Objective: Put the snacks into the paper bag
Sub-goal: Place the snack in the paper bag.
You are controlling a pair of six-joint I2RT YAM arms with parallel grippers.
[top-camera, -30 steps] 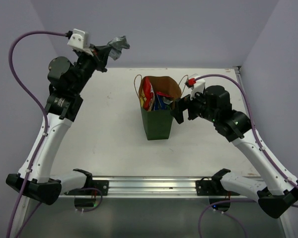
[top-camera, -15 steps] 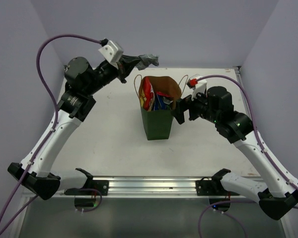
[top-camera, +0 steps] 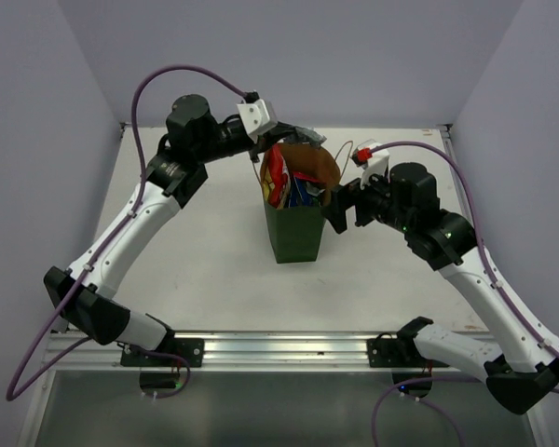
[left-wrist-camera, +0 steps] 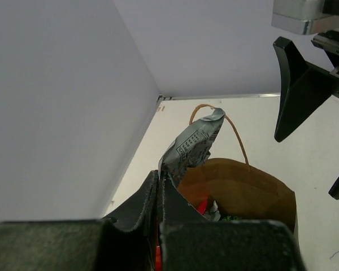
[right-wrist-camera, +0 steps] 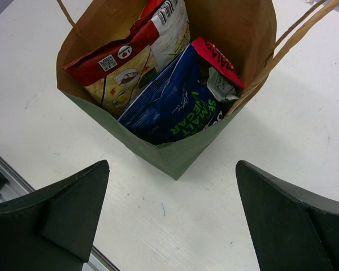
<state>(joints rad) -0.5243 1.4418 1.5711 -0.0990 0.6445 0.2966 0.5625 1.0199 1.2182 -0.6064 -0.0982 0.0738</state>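
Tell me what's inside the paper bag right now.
Inside the paper bag: a white-red-yellow chip bag, a blue packet beside it, and a red packet edge behind that. Anything below them, and the bag's bottom, is covered.

Blue packet (right-wrist-camera: 168, 106): green lettering, seemingly "VINEGAR".

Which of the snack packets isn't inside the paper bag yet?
The silver-grey foil packet: it is pinched in the left hand above the paper bag, while the red-and-white chip bag and blue packet sit inside.
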